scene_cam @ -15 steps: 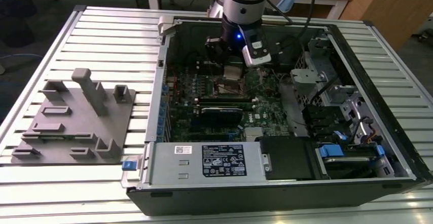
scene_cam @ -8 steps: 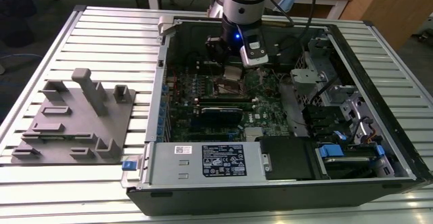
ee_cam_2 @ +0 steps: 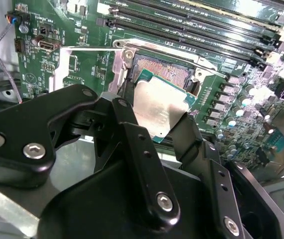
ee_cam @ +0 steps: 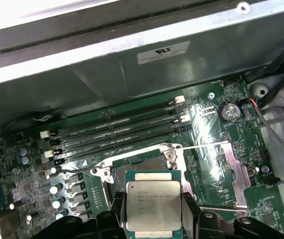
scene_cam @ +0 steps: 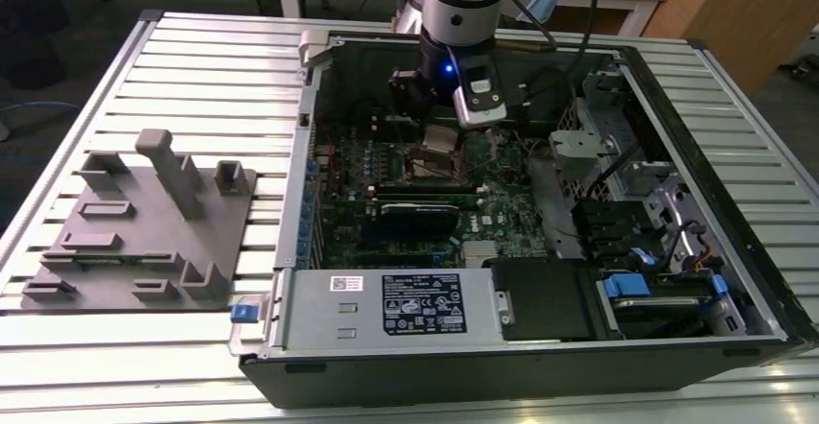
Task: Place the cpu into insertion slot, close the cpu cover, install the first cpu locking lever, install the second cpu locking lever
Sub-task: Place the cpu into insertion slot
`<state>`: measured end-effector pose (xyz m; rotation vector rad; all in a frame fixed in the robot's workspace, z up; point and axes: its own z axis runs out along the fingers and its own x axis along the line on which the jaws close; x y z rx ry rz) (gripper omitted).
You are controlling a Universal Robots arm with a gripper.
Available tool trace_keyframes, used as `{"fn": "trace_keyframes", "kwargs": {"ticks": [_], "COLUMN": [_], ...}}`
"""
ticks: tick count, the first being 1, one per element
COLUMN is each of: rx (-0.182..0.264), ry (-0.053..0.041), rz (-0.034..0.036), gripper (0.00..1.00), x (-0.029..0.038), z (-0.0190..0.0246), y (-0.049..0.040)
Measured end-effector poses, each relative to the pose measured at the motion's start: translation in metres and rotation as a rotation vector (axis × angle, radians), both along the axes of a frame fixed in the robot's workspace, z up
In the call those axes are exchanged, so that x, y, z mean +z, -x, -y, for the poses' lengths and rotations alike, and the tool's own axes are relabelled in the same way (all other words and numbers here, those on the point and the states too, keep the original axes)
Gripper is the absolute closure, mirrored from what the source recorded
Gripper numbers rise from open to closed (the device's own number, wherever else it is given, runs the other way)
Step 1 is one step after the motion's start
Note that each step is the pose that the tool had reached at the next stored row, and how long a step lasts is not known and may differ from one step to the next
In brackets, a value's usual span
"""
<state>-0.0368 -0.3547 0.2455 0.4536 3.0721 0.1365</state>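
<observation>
a robot arm's gripper [ee_cam_2: 157, 113] clamps the cpu [ee_cam: 153, 205] by two opposite edges, metal top up, and holds it just above the insertion slot [ee_cam: 141, 165] on the green motherboard [ee_cam: 209, 130] inside an open computer case [scene_cam: 538, 371]. the cpu cover [ee_cam: 235, 172] is swung open to one side of the socket. the risk looks to be misalignment: a chip let down offset or out of level could catch a corner on the silver rim or press on the socket's fine contacts and bend them.
</observation>
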Motion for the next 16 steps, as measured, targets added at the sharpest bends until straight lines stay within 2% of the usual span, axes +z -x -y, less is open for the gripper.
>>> {"fn": "trace_keyframes", "kwargs": {"ticks": [3, 12, 16], "rx": [-0.047, -0.067, -0.128], "ry": [0.0, 0.0, 0.0], "rz": [-0.0001, 0.0, -0.0001], "gripper": [0.46, 0.46, 0.46], "x": [-0.0002, -0.0003, -0.0006], "z": [0.0, 0.0, 0.0], "y": [0.0, 0.0, 0.0]}}
